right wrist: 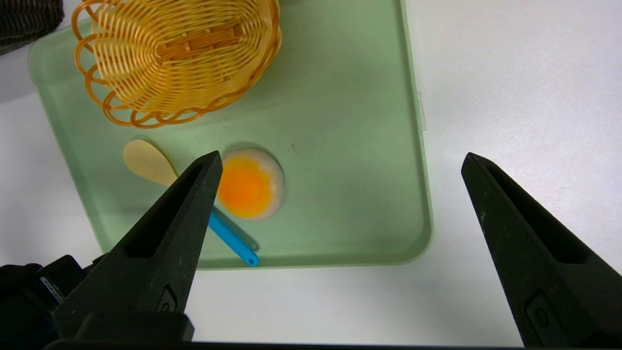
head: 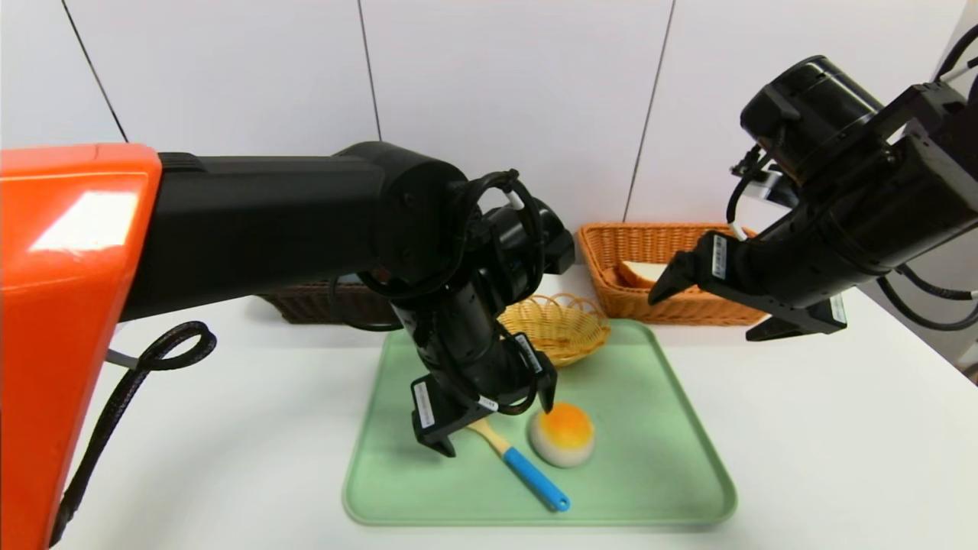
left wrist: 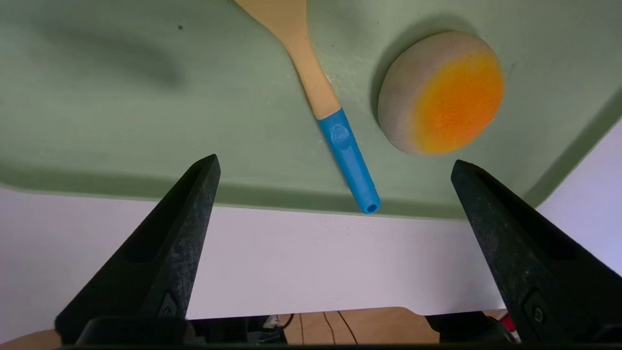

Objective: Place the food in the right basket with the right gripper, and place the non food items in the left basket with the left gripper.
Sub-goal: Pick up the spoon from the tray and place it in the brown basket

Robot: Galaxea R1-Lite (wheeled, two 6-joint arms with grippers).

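Our fingers on both grippers are spread and empty: the left gripper [head: 500, 434] is over the tray's [head: 657, 489] middle, the right [head: 710, 317] beyond its right edge, near the far-right basket [head: 688, 312]. The bun [head: 563, 435] sits right of the tray's centre, just beside the spoon [head: 535, 477]. The spoon slants from mid-tray toward the near edge, handle nearest us. We judge it next for our left gripper, the nearer, which should close across that long axis without nudging the bun.

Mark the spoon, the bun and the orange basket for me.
Spoon [left wrist: 348, 150]: left wrist view, on its blue handle.
Bun [left wrist: 454, 104]: left wrist view, on its orange top.
Orange basket [head: 596, 260]: head view, on its left side.
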